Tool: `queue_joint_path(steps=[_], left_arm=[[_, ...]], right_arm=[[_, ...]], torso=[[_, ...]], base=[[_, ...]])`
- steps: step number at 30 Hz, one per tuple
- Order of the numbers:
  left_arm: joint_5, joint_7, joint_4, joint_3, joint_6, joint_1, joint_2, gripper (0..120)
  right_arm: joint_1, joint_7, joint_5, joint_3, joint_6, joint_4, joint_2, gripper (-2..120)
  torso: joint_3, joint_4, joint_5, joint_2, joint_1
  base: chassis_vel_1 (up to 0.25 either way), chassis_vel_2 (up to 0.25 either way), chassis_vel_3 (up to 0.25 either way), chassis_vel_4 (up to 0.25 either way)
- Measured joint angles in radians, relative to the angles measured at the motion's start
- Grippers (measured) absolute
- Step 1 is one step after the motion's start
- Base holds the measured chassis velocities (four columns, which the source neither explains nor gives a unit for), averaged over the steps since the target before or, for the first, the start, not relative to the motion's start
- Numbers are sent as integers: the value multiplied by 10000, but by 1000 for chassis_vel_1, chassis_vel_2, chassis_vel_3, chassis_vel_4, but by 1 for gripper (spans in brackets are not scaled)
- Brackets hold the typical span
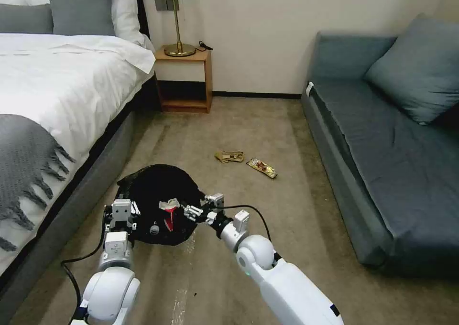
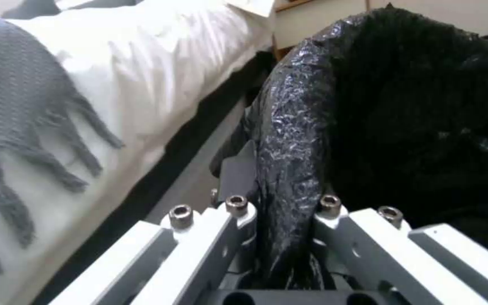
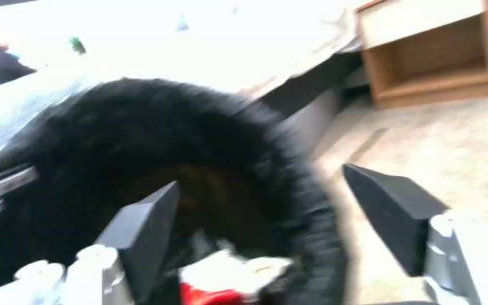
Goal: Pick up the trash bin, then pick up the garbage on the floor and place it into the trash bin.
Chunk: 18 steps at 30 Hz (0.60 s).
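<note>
1. The trash bin (image 1: 155, 203) is held off the floor beside the bed (image 1: 57, 95); its black-lined rim is clamped between the left gripper (image 2: 281, 212) fingers.
2. The right gripper (image 3: 267, 220) is spread wide at the bin's opposite rim, one finger inside, above a red-and-white packet (image 1: 168, 215).
3. Beyond the bin, a tan wrapper (image 1: 229, 157) and a yellow-brown wrapper (image 1: 262, 167) lie on the carpet.

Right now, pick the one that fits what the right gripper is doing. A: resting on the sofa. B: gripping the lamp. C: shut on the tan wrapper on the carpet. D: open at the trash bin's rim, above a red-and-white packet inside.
D: the right gripper is open at the edge of the trash bin, with the red-and-white packet lying inside.
</note>
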Motion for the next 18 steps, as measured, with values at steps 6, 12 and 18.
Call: queue_joint_path(steps=[6, 12, 18], left_arm=[[-74, 0, 14, -133, -48, 64, 98, 5], [105, -4, 138, -210, -287, 131, 86, 5], [273, -4, 293, -244, -445, 161, 100, 5]], right_arm=[[-65, 232, -388, 1030, -674, 17, -343, 99], [-147, 1232, -1446, 2146, -1267, -914, -513, 100], [-159, 1944, -1590, 2903, -1693, -1879, -529, 100]], torso=[[0, 0, 1, 0, 0], [0, -1, 1, 0, 0], [0, -1, 0, 0, 0]], base=[[0, 0, 0, 0], [0, 0, 0, 0], [0, 0, 0, 0]])
